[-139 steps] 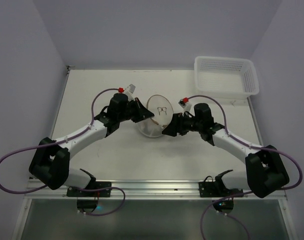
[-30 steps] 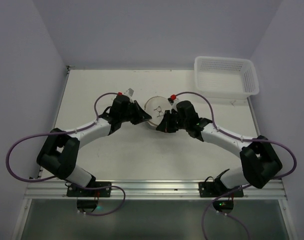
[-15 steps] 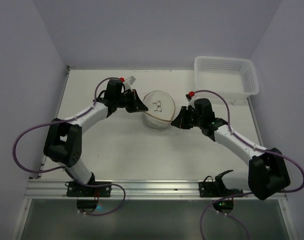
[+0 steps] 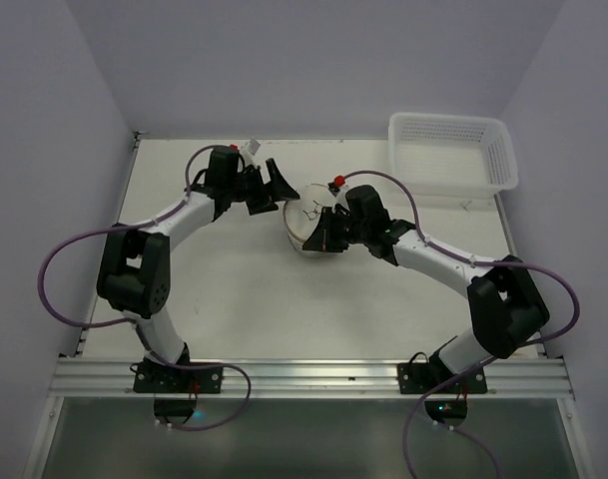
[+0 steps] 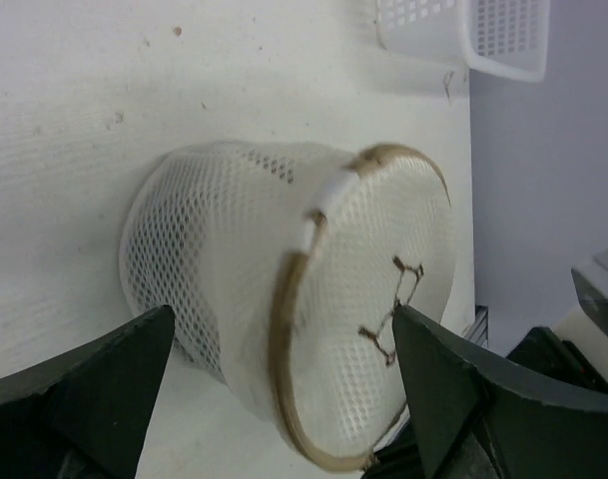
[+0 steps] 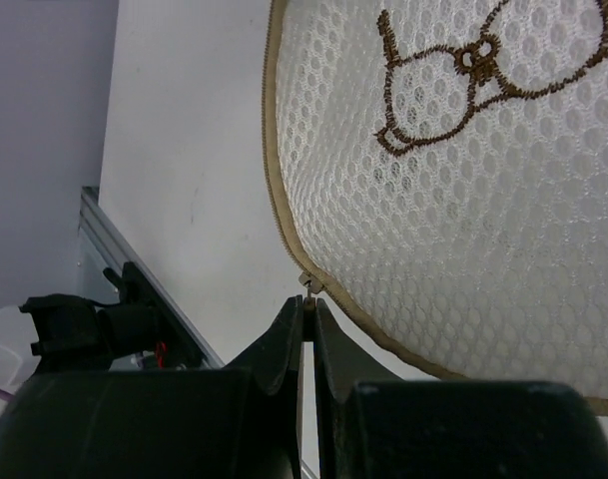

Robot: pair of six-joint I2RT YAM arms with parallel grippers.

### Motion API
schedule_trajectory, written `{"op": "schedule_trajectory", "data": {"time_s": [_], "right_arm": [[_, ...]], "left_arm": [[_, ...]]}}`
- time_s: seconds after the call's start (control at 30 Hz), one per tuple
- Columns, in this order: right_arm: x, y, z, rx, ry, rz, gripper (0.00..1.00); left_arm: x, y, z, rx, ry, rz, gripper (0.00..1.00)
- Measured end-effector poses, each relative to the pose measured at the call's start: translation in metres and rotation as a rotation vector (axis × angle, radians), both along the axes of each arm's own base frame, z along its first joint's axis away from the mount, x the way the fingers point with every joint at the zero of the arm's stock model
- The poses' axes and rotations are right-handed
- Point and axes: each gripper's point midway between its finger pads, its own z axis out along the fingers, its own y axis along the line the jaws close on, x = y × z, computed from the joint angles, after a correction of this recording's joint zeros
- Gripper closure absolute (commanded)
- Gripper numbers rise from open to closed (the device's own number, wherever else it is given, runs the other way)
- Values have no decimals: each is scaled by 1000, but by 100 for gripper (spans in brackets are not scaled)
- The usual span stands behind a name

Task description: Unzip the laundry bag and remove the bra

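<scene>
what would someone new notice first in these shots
The white mesh laundry bag stands somewhat tilted at mid-table, a brown stitched emblem on its round face. The right hand is pinched shut at the bag's zipper pull, while the left hand spreads open at the bag's left rim. A white slotted basket sits in the far right corner.

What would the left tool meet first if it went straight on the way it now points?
Most likely the laundry bag: it lies directly ahead of the open left tool, though how far is unclear.
</scene>
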Motion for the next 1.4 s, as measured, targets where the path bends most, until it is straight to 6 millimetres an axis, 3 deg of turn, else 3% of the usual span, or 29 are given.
{"op": "schedule_trajectory", "data": {"time_s": [0.13,0.23,0.33,0.43,0.47,0.53,0.7,0.8,0.9,1.2,1.3,1.4], "right_arm": [[10,6,8,21,-15,-8,100],[12,9,7,22,-10,-7,100],[11,12,4,17,-4,-1,100],[10,14,2,14,0,7,100],[9,15,2,14,-1,11,100],[7,16,1,12,-3,17,100],[8,15,2,7,-15,15,100],[6,13,4,5,-25,12,100],[5,12,6,6,-32,12,100],[2,3,-2,-29,-43,7,100],[-1,-13,-1,-54,-62,-14,100],[3,-46,-1,-86,-73,-79,100]], "left_arm": [[-36,11,10,-16,17,49,6],[-60,12,20,-30,5,73,11],[-77,-2,22,-50,-4,67,26],[-89,-17,11,-53,23,51,40],[-90,-19,6,-49,34,56,51],[-89,-20,-1,-39,54,72,58],[-84,-18,-8,-25,66,107,64],[-83,-18,-8,-28,68,116,78],[-83,-19,-11,-31,74,118,100],[-84,-21,-16,-34,81,120,100],[-82,-19,-18,-25,74,125,100],[-78,-11,-20,-11,66,137,100]]}}
